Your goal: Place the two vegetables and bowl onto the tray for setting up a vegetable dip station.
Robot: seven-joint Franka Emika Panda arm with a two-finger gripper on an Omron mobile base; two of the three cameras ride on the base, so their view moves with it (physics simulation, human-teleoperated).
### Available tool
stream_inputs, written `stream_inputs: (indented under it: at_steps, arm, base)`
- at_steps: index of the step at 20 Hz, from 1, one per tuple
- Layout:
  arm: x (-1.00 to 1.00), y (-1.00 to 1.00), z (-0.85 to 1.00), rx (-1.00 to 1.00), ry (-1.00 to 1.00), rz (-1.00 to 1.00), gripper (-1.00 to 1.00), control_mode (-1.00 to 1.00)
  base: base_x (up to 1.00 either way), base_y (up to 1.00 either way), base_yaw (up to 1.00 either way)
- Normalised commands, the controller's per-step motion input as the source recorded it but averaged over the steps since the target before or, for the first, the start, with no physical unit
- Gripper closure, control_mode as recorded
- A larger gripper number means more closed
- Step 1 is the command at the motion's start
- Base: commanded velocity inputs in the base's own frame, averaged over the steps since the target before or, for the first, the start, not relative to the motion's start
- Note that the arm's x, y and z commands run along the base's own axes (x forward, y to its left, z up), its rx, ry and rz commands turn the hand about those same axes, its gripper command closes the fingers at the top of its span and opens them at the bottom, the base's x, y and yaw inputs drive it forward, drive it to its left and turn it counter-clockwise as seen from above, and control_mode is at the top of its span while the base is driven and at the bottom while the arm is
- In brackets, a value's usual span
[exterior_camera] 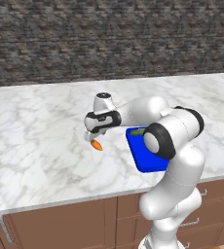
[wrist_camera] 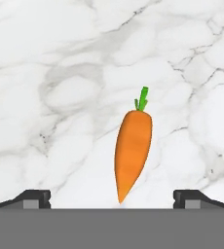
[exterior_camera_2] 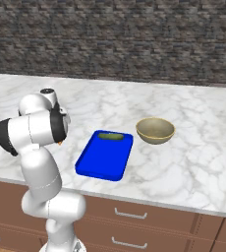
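Note:
An orange carrot (wrist_camera: 132, 148) with a green top lies on the marble counter, its pointed tip between my gripper's (wrist_camera: 112, 198) two dark fingertips (wrist_camera: 34, 197), which stand wide apart. The gripper (exterior_camera: 91, 138) hangs open just above the carrot (exterior_camera: 97, 145), to the left of the blue tray (exterior_camera: 148, 163). A dark green cucumber (exterior_camera_2: 111, 136) lies inside the tray (exterior_camera_2: 102, 162) at its far end. The tan bowl (exterior_camera_2: 155, 130) sits upright on the counter just right of the tray, apart from it.
The white marble counter (exterior_camera: 41, 146) stretches wide to the left and behind. A dark stone wall (exterior_camera: 109, 39) backs it. Wooden drawers (exterior_camera_2: 134, 216) run below the front edge, close to the tray's near end.

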Motion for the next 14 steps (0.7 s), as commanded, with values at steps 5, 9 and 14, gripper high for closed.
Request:
stream_inputs:
  at_steps: [5, 9, 14]
  arm:
    - [0.00, 0.00, -0.17, 0.00, -0.01, 0.00, -1.00, -1.00]
    - [0.00, 0.00, -0.17, 0.02, 0.00, 0.00, -1.00, -1.00]
    - [0.00, -0.08, -0.07, 0.06, 0.00, 0.00, -1.00, -1.00]
  base:
    - [0.00, 0.00, 0.00]
    - [0.00, 0.00, 0.00]
    - [0.00, 0.00, 0.00]
